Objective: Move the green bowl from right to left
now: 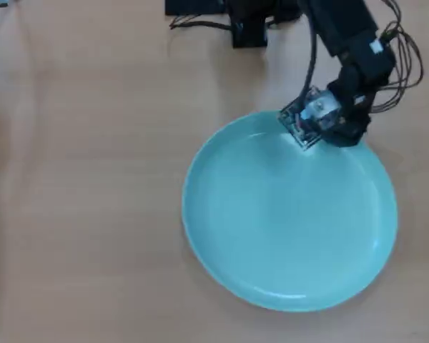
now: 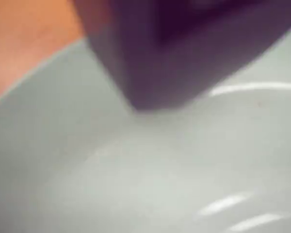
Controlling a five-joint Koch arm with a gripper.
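Observation:
The green bowl (image 1: 286, 221) is a wide, shallow, pale turquoise dish lying flat on the wooden table, right of centre in the overhead view. My gripper (image 1: 326, 133) hangs over the bowl's far rim, with the wrist camera board on top hiding the fingertips. In the wrist view the bowl (image 2: 136, 184) fills the frame, and one dark, blurred jaw reaches down from the top to its inner surface. The other jaw is hidden, so I cannot tell whether the rim is pinched.
The wooden table (image 1: 79, 179) spreads out bare to the left of the bowl. The arm's black base (image 1: 249, 28) and loose cables (image 1: 404, 61) are at the top edge. The table also shows in the wrist view's top left corner (image 2: 24, 39).

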